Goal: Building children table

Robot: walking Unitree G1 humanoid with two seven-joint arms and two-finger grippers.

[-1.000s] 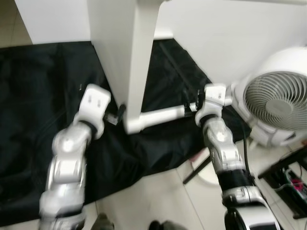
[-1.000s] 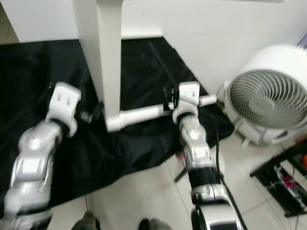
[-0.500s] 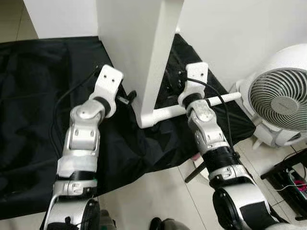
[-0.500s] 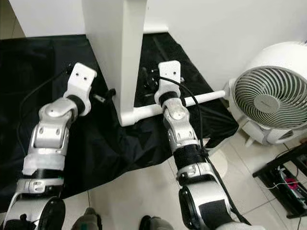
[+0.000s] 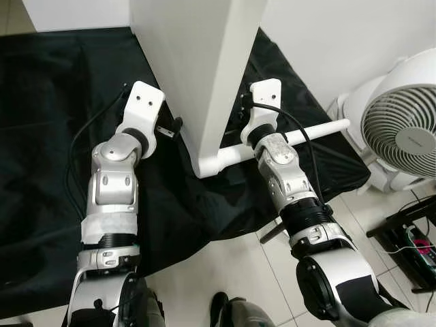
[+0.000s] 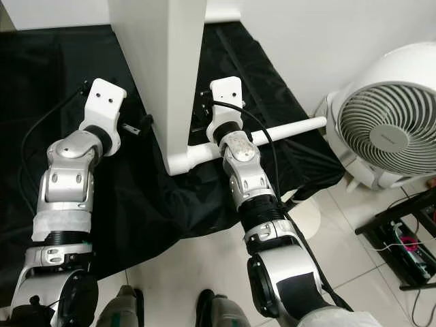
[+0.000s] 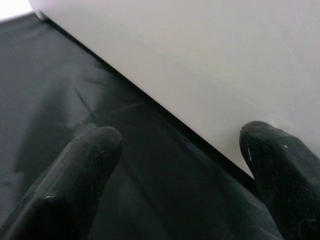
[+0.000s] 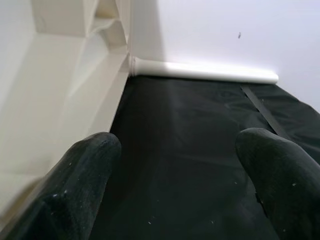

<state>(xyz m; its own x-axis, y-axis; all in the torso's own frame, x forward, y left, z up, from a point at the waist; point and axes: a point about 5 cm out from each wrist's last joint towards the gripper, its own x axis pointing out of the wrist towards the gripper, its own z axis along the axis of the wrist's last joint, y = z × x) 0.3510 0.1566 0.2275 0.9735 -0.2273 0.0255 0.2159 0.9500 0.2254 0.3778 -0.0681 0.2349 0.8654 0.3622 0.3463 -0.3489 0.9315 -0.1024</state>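
You see a white table [image 5: 197, 61] and white leg [image 5: 272, 142] on black cloth [image 5: 41, 136], silver arms, and a white fan [image 5: 398, 133] with grey grille.

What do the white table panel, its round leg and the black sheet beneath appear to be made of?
Table panel: probably moulded plastic; flat, matte, square-edged.
Round leg: smooth white tube, plastic or painted wood; cannot tell.
Black sheet: thin fabric or plastic; creased, wrinkled, slight sheen.

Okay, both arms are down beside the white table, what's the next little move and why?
Probably ease both pincers inward onto the white tabletop panel standing on edge. The left pincer and right pincer flank it, open and empty, over the black cloth on the work table.
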